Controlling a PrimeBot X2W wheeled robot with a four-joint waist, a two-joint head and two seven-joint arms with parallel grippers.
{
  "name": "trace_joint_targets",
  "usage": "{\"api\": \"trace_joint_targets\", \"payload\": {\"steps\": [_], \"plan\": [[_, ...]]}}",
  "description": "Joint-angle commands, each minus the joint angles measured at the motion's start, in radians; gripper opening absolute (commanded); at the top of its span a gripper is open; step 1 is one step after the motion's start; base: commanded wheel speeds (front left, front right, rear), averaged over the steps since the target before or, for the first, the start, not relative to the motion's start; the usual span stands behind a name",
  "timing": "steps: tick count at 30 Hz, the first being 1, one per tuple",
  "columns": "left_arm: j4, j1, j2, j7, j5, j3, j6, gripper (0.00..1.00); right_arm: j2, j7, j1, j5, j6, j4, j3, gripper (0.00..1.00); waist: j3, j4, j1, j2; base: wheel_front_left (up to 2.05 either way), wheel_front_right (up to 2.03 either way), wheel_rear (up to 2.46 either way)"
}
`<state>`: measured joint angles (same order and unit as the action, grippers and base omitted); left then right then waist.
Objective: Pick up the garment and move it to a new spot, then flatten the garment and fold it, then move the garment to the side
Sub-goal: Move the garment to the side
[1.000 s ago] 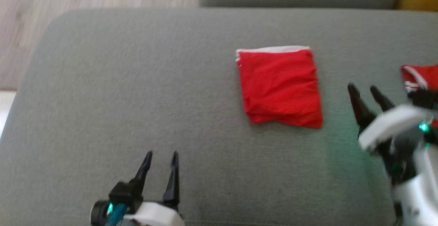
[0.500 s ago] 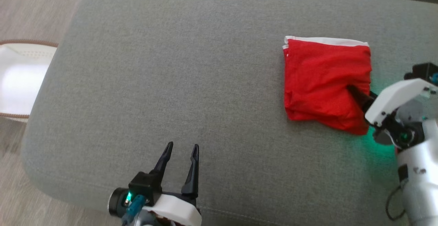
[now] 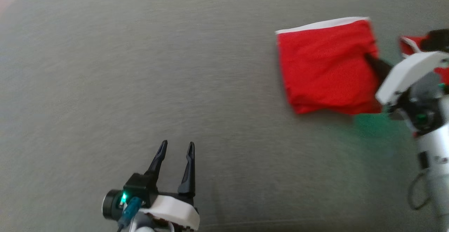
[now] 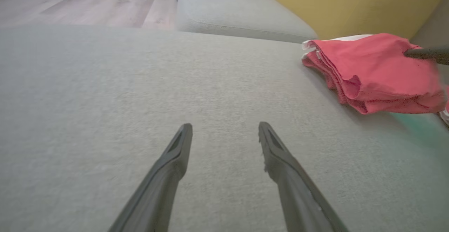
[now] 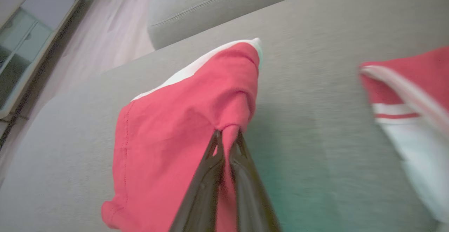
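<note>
The folded red garment (image 3: 326, 67) is lying in the upper right of the head view, on the grey sofa seat (image 3: 140, 67). A white band is showing along its top edge. The right tool (image 3: 369, 57) is sitting at the right side of the garment. In the right wrist view its two dark fingers (image 5: 207, 176) are pressing together on a pinch of red cloth at the garment's edge, so this tool is closed and gripping the garment. The cloth is bunching into a small peak at the fingertips. In the left wrist view the layered lower edge of the garment is resting on the seat.

The left tool (image 3: 176, 146) is standing at the lower middle-left of the head view, over bare seat and well apart from the garment. Its fingers are spreading wide and holding nothing.

A second red and white cloth (image 3: 407, 44) is lying at the far right edge of the head view, apart from the garment. A green glow is falling on the seat just below the garment's lower right corner.
</note>
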<state>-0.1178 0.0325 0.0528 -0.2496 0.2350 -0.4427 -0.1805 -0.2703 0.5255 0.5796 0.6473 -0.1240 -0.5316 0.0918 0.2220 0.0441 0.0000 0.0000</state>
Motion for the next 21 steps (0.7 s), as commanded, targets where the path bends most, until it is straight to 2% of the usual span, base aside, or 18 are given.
{"api": "trace_joint_targets", "payload": {"steps": [1, 4, 9, 15, 20, 21], "plan": [[0.031, -0.035, -0.003, -0.012, -0.011, 0.032, 0.006, 1.00, -0.029, 0.006, 0.015, 0.009, -0.007, 0.047, 0.014, 0.00, 0.011, -0.125, 0.0000, 0.0000, 0.00, 0.00, 0.00], [0.028, -0.057, -0.003, -0.012, -0.022, 0.035, 0.019, 1.00, -0.097, 0.025, 0.029, 0.013, -0.007, 0.068, 0.013, 0.00, 0.026, -0.170, 0.0000, 0.0000, 0.00, 0.00, 0.00], [0.020, -0.078, -0.003, -0.012, -0.025, 0.023, 0.027, 1.00, -0.185, 0.044, 0.068, -0.019, -0.007, 0.051, -0.013, 0.00, 0.039, -0.183, 0.0000, 0.0000, 0.00, 0.00, 0.00], [0.009, -0.073, -0.003, -0.012, -0.027, 0.007, 0.030, 1.00, -0.262, 0.011, 0.138, -0.149, -0.007, -0.054, -0.060, 0.00, 0.052, -0.133, 0.0000, 0.0000, 0.00, 0.00, 0.00], [0.028, -0.071, -0.003, -0.012, -0.024, 0.020, 0.009, 1.00, -0.308, -0.001, 0.170, -0.296, -0.007, -0.166, -0.121, 0.02, 0.077, -0.086, 0.0000, 0.0000, 0.00, 0.00, 0.00], [0.032, -0.070, -0.003, -0.012, -0.023, 0.022, 0.006, 1.00, -0.315, -0.005, 0.170, -0.325, -0.007, -0.179, -0.127, 0.47, 0.080, -0.079, 0.0000, 0.0000, 0.00, 0.00, 0.00]]}}
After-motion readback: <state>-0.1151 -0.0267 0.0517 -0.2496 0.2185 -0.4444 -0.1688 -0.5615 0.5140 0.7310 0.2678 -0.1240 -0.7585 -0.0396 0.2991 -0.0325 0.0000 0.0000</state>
